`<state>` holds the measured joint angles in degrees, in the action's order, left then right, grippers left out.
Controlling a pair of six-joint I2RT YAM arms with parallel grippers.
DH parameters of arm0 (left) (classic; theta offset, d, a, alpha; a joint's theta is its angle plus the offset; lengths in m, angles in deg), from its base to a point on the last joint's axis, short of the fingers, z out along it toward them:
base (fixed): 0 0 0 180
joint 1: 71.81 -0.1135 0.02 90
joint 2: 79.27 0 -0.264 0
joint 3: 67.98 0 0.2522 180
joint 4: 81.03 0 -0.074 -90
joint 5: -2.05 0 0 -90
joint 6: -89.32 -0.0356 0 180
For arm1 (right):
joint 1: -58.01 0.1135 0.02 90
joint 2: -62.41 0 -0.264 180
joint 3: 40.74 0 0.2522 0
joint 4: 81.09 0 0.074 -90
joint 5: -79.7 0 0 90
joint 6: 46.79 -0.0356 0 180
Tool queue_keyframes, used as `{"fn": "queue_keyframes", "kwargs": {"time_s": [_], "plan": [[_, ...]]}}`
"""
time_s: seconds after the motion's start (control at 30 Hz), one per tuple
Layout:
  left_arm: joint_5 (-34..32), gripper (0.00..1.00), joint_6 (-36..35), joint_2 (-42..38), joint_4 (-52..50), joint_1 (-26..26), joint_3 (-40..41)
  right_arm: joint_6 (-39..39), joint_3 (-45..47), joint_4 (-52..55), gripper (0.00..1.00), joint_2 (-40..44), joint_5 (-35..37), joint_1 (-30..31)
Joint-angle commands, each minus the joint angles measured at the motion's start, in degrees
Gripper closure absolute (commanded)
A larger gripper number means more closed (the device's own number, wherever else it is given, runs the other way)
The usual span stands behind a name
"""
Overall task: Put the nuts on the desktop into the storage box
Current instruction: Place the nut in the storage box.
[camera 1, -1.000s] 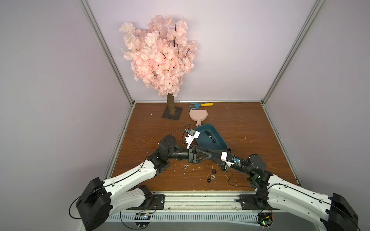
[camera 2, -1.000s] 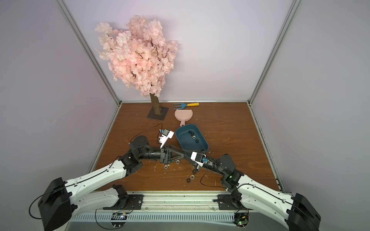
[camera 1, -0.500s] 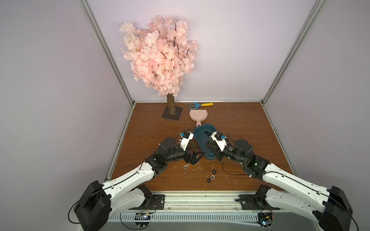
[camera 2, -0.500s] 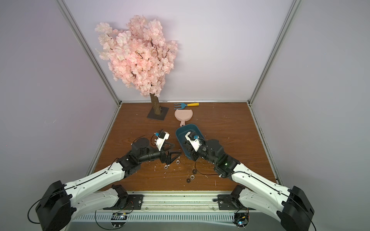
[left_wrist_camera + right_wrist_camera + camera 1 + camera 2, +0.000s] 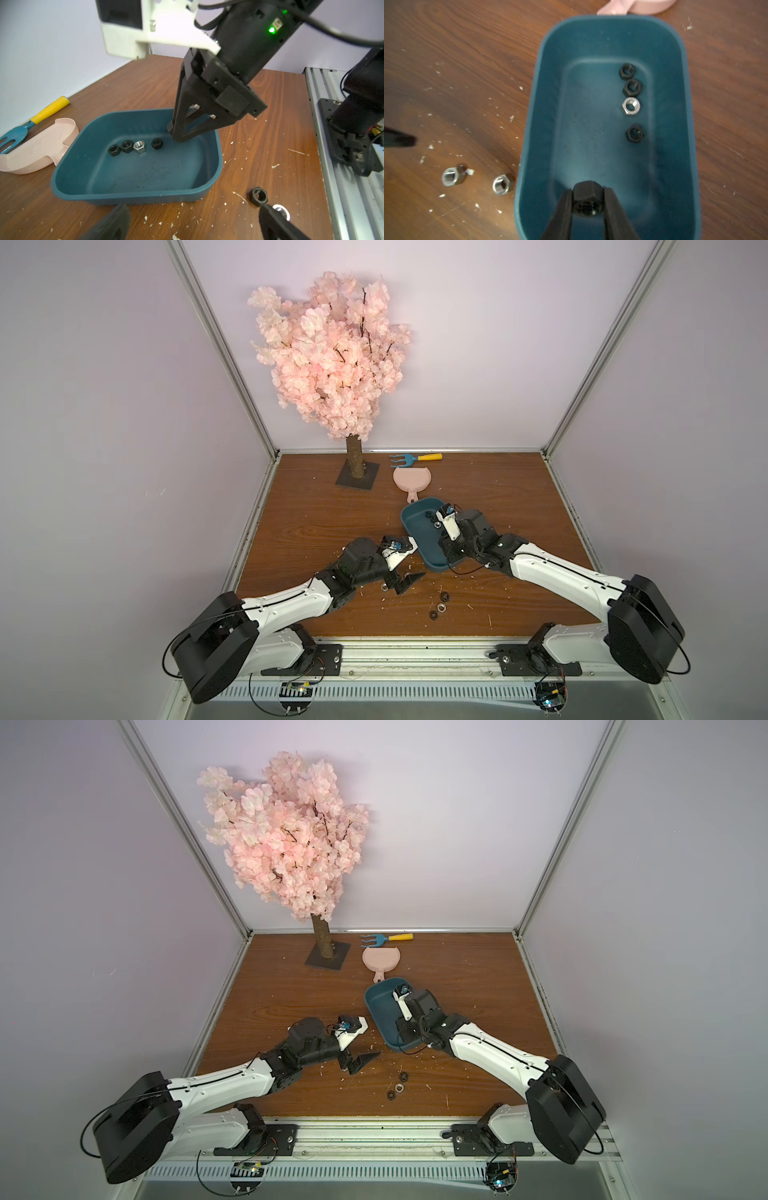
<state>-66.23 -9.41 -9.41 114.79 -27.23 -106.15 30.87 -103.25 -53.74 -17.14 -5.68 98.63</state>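
Nearest me, a few loose nuts (image 5: 441,607) lie on the desk (image 5: 316,526) — the left gripper (image 5: 401,584) hangs low beside them, jaws wide apart and empty. Farther in, the right gripper (image 5: 179,136) is clamped on a black nut (image 5: 588,190) over the box (image 5: 529,116), where four nuts (image 5: 630,106) already lie — roughly halfway through, I judge.

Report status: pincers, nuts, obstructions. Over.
Right pincer shut on black nut above storage box. Left pincer open over desktop. Four nuts boxed; loose nuts remain. Nothing blocking.
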Motion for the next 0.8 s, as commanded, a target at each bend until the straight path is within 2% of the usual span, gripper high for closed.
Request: {"fn": "queue_keyframes", "kwargs": {"time_s": [0.0, 0.27, 0.57, 0.67, 0.77], "plan": [[0.34, 0.00, -3.42, 1.32, 0.56, 0.55, -1.69, -3.10, -4.20, 6.52, 0.88, -3.34, 4.27, -0.39], [2.29, 0.00, -1.21, 0.35, 1.28, 0.55, -0.21, -3.86, -12.75, 14.72, 0.90, -14.67, 10.28, -0.37], [4.31, 0.00, 0.49, -0.90, 0.78, 0.52, 0.03, -4.54, -13.74, 13.25, 0.86, -19.35, 19.43, -0.37], [4.03, 0.00, 0.38, -1.07, -1.64, 0.59, -0.88, -4.83, -14.06, 12.46, 0.85, -21.25, 19.36, -0.41], [0.67, 0.00, 1.35, -1.87, -3.43, 0.59, -0.82, -5.39, -14.53, 11.88, 0.82, -22.51, 18.93, -0.38]]}}
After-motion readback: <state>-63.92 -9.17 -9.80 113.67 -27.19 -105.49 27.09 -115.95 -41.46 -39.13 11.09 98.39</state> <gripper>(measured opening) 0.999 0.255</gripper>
